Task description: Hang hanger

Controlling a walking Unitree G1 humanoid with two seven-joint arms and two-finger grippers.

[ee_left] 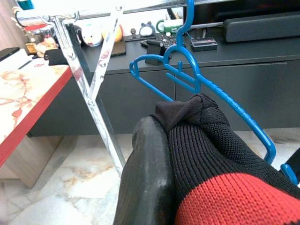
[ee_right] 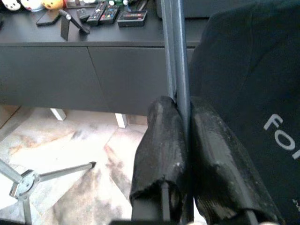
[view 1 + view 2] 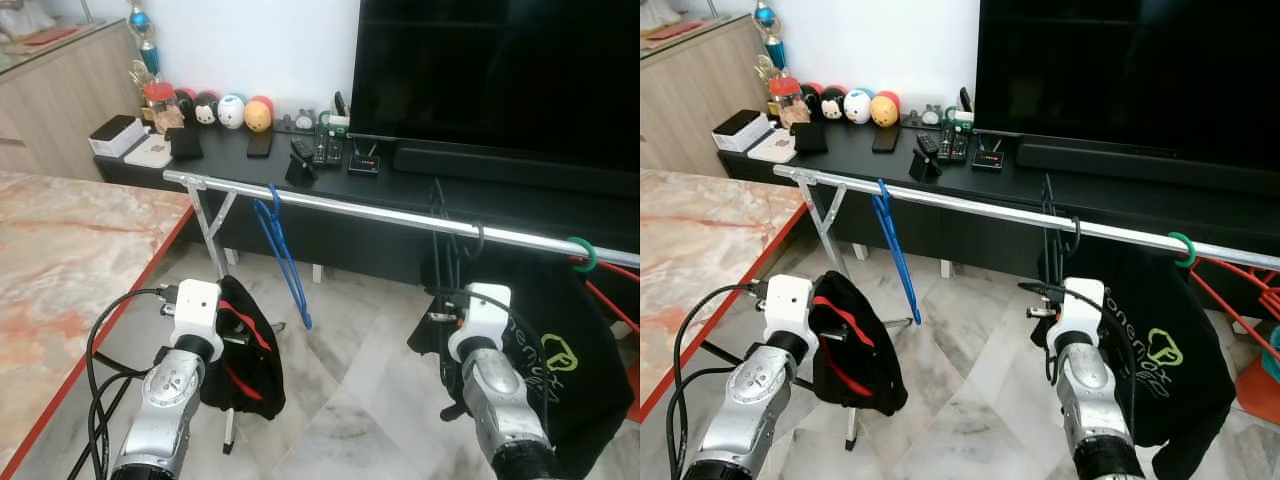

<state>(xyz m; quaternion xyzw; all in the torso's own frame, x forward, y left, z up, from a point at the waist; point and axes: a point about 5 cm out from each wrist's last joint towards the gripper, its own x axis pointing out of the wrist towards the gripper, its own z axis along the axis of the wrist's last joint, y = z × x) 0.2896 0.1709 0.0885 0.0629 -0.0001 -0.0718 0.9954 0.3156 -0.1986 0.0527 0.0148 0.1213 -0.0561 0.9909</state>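
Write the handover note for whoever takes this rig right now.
Left end effector: shut on a black and red garment, low, left of the rack.
Right end effector: shut on the dark hanger beside the black shirt; its hook is at the silver rail.
Done: blue hanger hangs empty on the rail.
Left: confirm the hook is seated, release; deal with the garment.

Rail (image 3: pixel 400 212): polished, shiny metal tube. Blue hanger (image 3: pixel 284 255): smooth glossy plastic, ribbed along one arm. Black-and-red garment (image 1: pixel 220 159): coarse knitted cloth, matt. Black hanger (image 2: pixel 180 70): thin, dull dark metal. Black shirt (image 3: pixel 1160 350): soft matt fabric with print. Floor (image 3: pixel 350 400): glossy veined marble. Desk (image 3: pixel 60 250): polished marble-look surface, red edge.
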